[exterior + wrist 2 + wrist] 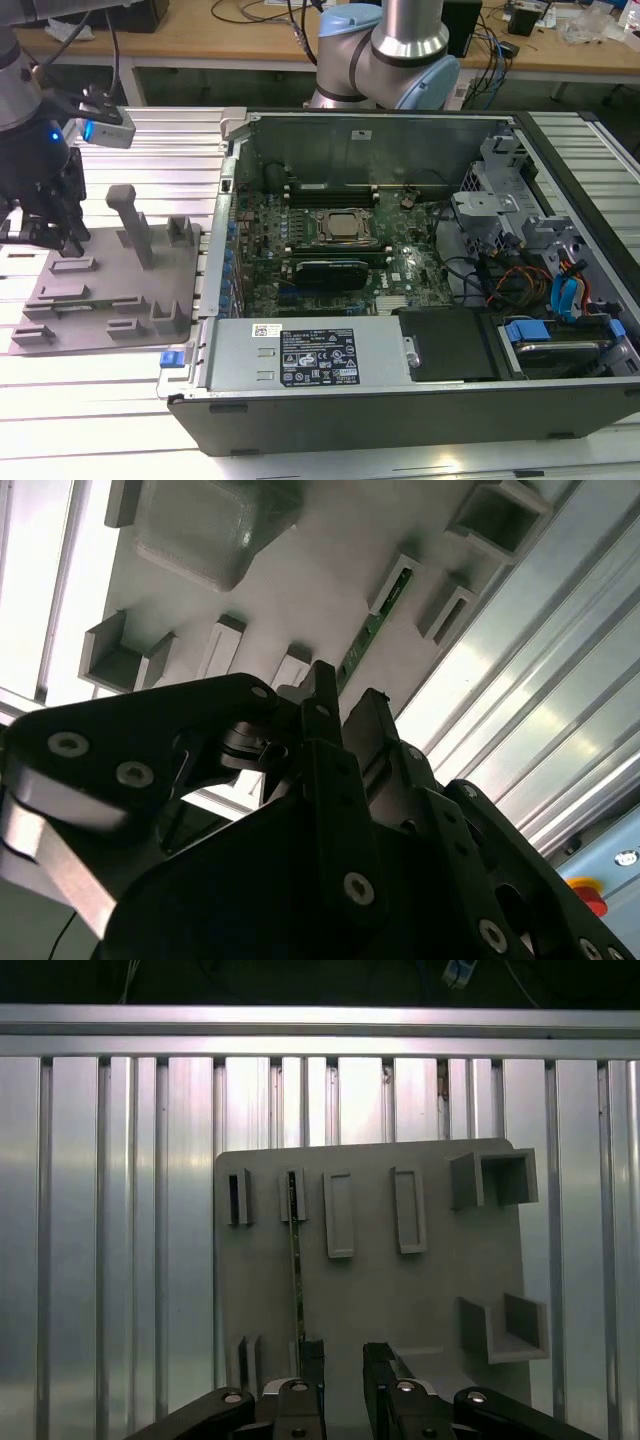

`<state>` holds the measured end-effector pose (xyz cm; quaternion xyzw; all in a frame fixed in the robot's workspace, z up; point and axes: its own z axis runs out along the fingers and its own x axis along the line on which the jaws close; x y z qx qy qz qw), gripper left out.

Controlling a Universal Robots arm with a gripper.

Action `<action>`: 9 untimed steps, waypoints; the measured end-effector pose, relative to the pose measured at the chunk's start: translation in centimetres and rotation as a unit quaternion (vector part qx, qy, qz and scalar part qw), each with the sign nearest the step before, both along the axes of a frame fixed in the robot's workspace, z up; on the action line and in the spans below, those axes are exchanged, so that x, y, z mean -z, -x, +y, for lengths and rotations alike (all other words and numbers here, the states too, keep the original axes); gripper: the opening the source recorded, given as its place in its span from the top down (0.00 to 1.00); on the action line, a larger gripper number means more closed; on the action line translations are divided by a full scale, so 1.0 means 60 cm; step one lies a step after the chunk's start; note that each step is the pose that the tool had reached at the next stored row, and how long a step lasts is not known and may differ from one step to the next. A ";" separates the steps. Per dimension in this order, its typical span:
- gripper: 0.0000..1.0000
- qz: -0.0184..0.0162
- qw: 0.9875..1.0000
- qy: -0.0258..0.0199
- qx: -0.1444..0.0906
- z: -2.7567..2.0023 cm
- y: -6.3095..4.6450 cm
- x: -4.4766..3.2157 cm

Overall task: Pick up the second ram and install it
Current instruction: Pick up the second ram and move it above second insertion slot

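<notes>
So right up close we've got the claw (343, 1360), and it's released: the two black fingers (313, 1360) stand apart with bare grey tray showing through the gap, nothing pinched between them. The second ram (296, 1260) is just ahead of the fingertips, standing on its edge in one of the narrow slots of the grey tray (400, 1290), a thin green strip running away from the claw. In the second wrist view the same stick (375, 625) lines up toward the gap of the claw (346, 690), but we honestly can't tell if its near end is inside the gap or just beside one finger. It isn't gripped either way.

The tray lies flat on the ribbed aluminium counter (120, 1210), with a few more empty pockets and blocks on it.

Further out, in the exterior view, the claw (45, 232) hangs over the tray (120, 280) at the exterior view's left. Beside that sits the open computer case (400, 430), with the motherboard (400, 270) and CPU socket (340, 225) inside it.
</notes>
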<state>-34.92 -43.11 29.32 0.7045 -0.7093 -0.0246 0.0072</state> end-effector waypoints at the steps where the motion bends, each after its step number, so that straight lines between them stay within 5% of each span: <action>1: 0.72 0.000 1.000 0.000 0.000 0.0000 0.000 0.002; 9: 0.72 0.000 1.000 0.000 0.000 0.0000 0.000 0.014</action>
